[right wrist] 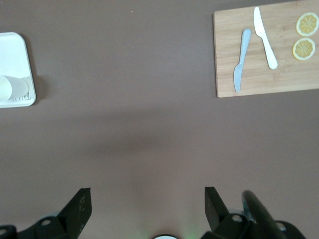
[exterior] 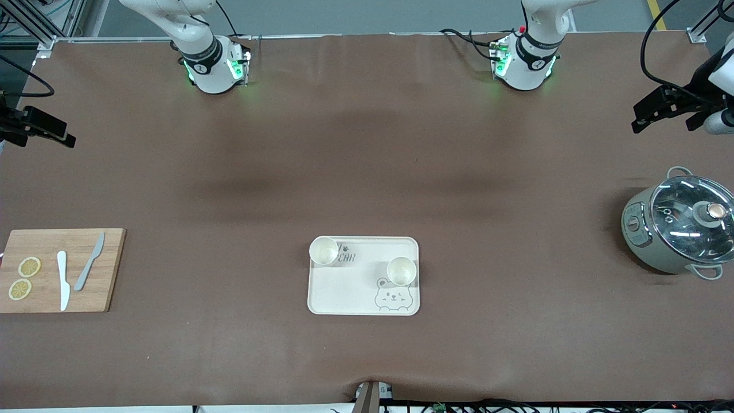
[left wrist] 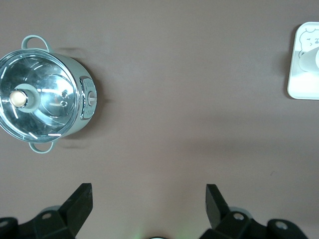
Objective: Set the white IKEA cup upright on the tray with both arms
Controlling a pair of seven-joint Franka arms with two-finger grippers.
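The cream tray (exterior: 355,287) with a bear drawing lies on the brown table, near the front camera. Two white cups stand upright on it, one (exterior: 324,250) at the corner toward the right arm's end, one (exterior: 401,271) toward the left arm's end. My left gripper (exterior: 639,117) is open and empty, up over the table's left-arm end above the pot; its wrist view (left wrist: 148,199) shows the tray's edge (left wrist: 299,84). My right gripper (exterior: 63,135) is open and empty, up over the right-arm end; its wrist view (right wrist: 145,201) shows the tray (right wrist: 20,55) and a cup (right wrist: 10,88).
A grey pot with a glass lid (exterior: 682,223) stands at the left arm's end, also in the left wrist view (left wrist: 42,97). A wooden cutting board (exterior: 109,275) with two knives and two lemon slices lies at the right arm's end, also in the right wrist view (right wrist: 279,74).
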